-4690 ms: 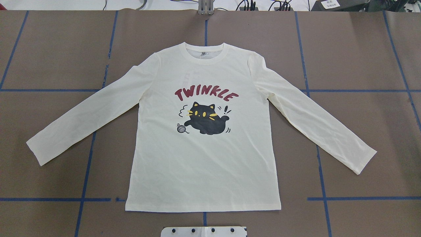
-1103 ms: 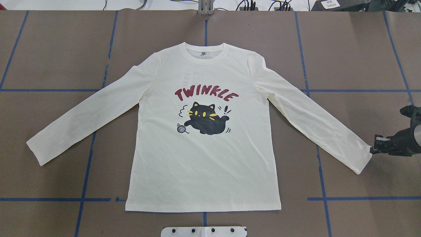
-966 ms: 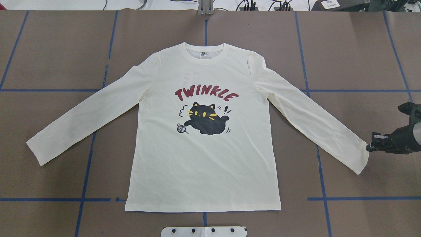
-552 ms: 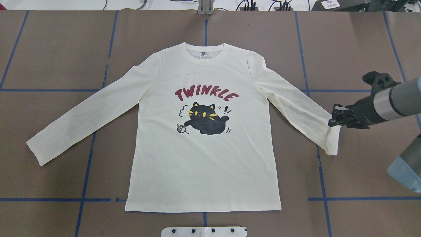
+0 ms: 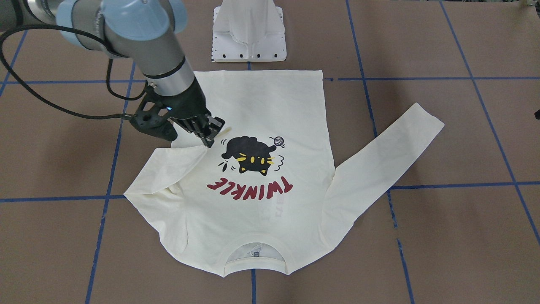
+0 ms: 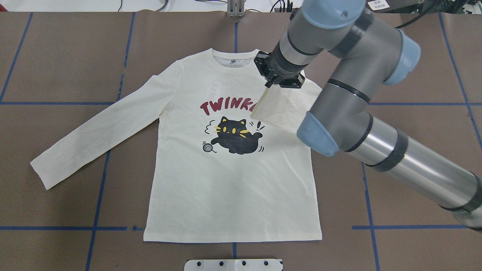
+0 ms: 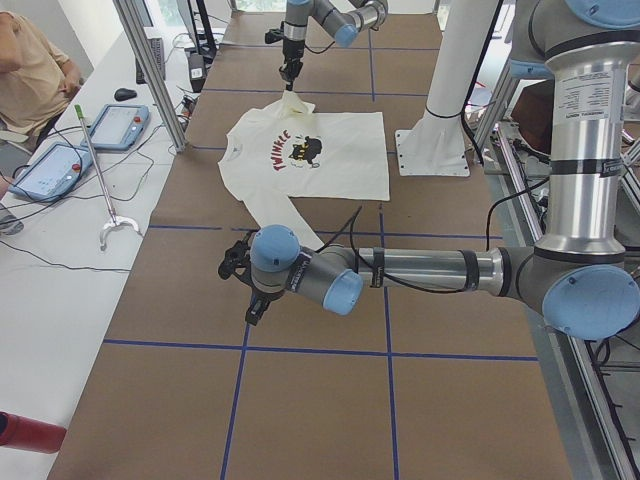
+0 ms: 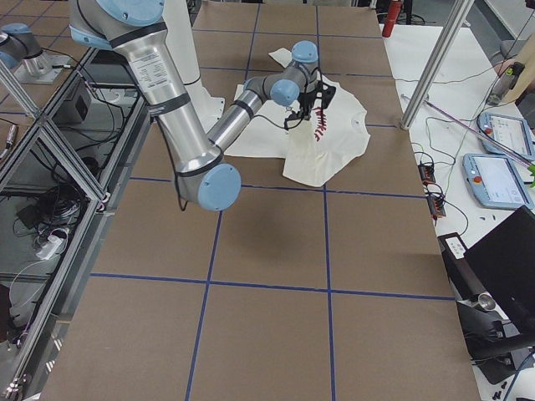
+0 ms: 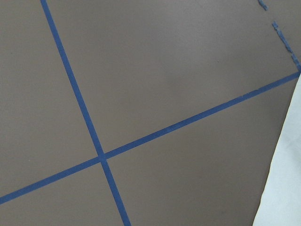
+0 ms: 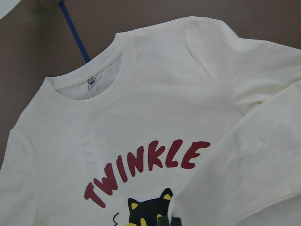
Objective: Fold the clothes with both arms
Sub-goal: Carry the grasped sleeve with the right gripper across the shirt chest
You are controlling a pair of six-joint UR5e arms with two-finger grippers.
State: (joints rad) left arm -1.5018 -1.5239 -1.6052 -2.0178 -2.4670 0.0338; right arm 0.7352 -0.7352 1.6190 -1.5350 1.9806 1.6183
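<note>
Right claw [image 6: 269, 84] around T-shirt sleeve [image 6: 280, 109]

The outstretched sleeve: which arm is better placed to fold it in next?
Left, probably. The left gripper sits near the cuff of the outstretched sleeve; the right gripper is shut on the other sleeve, lifted over the shirt.

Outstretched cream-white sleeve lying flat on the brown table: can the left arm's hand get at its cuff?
Probably yes: the left hand hangs near the cream-white cuff, only bare brown table between; the right hand holds the other sleeve.
</note>
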